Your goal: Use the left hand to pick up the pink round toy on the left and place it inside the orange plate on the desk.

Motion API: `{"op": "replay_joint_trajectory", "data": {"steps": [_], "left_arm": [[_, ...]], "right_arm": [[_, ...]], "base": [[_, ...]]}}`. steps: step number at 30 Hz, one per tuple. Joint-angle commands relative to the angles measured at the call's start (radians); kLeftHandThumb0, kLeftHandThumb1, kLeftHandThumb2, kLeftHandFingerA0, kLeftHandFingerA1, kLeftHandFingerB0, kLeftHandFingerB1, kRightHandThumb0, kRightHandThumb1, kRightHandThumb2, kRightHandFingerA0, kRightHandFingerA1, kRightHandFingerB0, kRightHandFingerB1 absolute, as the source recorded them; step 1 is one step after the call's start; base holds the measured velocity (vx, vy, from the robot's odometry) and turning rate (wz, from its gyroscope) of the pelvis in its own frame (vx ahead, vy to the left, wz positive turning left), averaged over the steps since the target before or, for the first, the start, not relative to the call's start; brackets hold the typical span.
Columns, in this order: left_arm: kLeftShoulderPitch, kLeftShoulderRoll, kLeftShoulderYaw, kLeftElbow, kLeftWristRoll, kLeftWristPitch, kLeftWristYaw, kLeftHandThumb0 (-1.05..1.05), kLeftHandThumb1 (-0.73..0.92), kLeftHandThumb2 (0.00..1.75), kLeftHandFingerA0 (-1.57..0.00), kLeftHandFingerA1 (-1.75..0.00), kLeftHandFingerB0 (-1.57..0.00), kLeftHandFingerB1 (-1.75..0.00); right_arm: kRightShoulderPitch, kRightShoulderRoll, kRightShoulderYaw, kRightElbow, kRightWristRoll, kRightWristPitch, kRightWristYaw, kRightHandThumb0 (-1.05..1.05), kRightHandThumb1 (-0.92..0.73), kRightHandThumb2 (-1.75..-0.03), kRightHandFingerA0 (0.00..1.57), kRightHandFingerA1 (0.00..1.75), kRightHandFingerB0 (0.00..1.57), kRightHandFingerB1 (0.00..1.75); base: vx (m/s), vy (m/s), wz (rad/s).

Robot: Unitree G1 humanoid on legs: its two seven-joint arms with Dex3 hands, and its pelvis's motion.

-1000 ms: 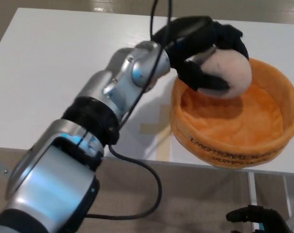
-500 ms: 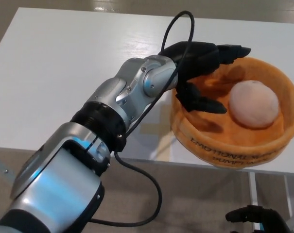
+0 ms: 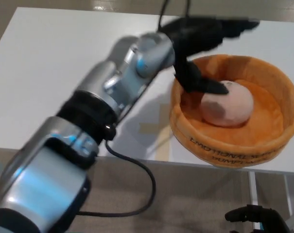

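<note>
Your left hand (image 3: 205,46) hung over the far-left rim of the orange plate (image 3: 224,143), fingers (image 3: 234,26) spread apart and holding nothing. The thumb reached down toward the plate's inside, its tip just at the upper-left edge of the pink round toy (image 3: 227,104); the blur made it impossible to tell whether it touched.

The toy lay inside the plate, on the soft bottom, a little left of the plate's middle. It was a ball, so it had no long axis to speak of. From your fingers it lay below and toward the near edge of the desk (image 3: 64,63), within the plate's wall.

The plate sat at the near right part of the white desk, its front wall almost at the near edge.

Your right hand (image 3: 256,218) showed only as dark fingertips low at the bottom right, below the desk and well apart from the plate; you could not tell how its fingers stood.

By the look of it the placing was done, and lifting the left hand clear without nudging the toy would be what remained.
</note>
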Motion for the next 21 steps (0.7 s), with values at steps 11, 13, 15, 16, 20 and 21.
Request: {"op": "replay_joint_trajectory", "data": {"steps": [11,13,15,16,20,21], "left_arm": [[0.474,0.31,0.329,-0.98,-0.592,0.058,-0.307,-0.33,0.45,0.6,-0.31,-0.42,-0.31,-0.35],[0.53,0.331,0.353,-1.04,-0.645,0.069,-0.319,-0.26,0.49,0.55,-0.33,-0.39,-0.37,-0.33],[0.613,0.368,0.382,-1.099,-0.687,0.059,-0.336,-0.33,0.51,0.66,-0.38,-0.47,-0.43,-0.41],[0.678,0.385,0.395,-1.13,-0.728,0.051,-0.348,-0.15,0.61,0.58,-0.52,-0.44,-0.55,-0.38],[0.893,0.437,0.437,-1.215,-0.874,0.051,-0.408,-0.13,0.68,0.6,-0.64,-0.46,-0.63,-0.44],[0.923,0.444,0.444,-1.225,-0.9,0.065,-0.42,-0.13,0.68,0.6,-0.64,-0.46,-0.63,-0.44]], "right_arm": [[0.001,-0.015,-0.007,0.003,0.007,0.015,0.017,-0.19,-0.45,-0.82,0.8,0.93,0.68,0.8],[0.004,-0.019,-0.001,0.003,0.0,0.006,0.012,-0.19,-0.44,-0.82,0.83,0.94,0.69,0.81],[0.001,-0.017,-0.005,0.007,0.004,0.008,0.013,-0.19,-0.44,-0.82,0.85,0.96,0.71,0.82],[-0.001,-0.017,-0.005,0.008,0.003,0.011,0.011,-0.21,-0.44,-0.82,0.83,0.94,0.71,0.82],[-0.002,-0.02,0.004,0.006,-0.007,0.015,0.006,-0.12,-0.59,-0.58,0.74,0.92,0.7,0.79],[-0.002,-0.019,0.003,0.005,-0.005,0.015,0.008,-0.12,-0.59,-0.58,0.74,0.92,0.7,0.79]], "base": [[0.0,0.0,0.0],[0.0,0.0,0.0],[0.0,0.0,0.0],[0.0,0.0,0.0],[0.0,0.0,0.0],[0.0,0.0,0.0]]}}
